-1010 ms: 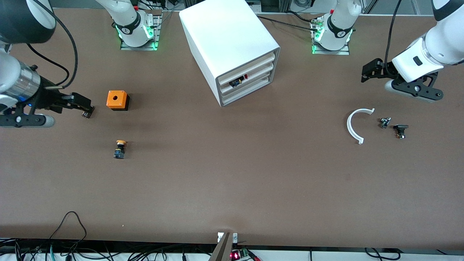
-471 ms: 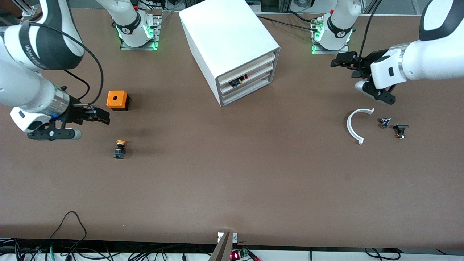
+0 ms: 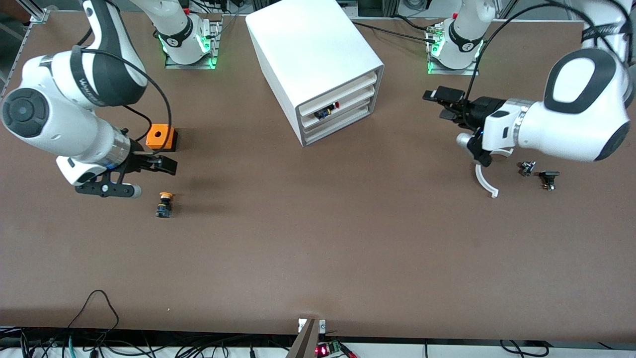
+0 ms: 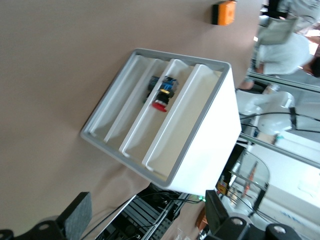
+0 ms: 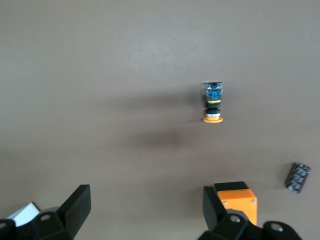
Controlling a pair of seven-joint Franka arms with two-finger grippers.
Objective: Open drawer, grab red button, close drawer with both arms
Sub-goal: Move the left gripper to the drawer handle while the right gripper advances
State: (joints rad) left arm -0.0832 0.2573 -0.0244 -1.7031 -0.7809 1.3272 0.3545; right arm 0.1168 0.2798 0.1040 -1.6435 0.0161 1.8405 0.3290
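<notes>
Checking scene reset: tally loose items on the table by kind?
Push buttons: 2, red-capped button in the drawer, yellow-capped button
Orange box: 1
White curved piece: 1
Small dark parts: 3
Cabinet: 1
Total: 8

Lighting: bright, even, overhead; the brown table (image 3: 318, 248) was uniformly lit. Shadows: soft and faint, a diffuse dark patch beside the yellow-capped button (image 3: 164, 205) and beside the white cabinet (image 3: 313, 64), toward the right arm's end. Glare: the cabinet top was nearly washed out; green indicator lights glowed at both arm bases. Sharpness: front view crisp throughout. Left wrist view slightly soft, its background blurred. Right wrist view moderately soft, with smeared shadows on the table.
</notes>
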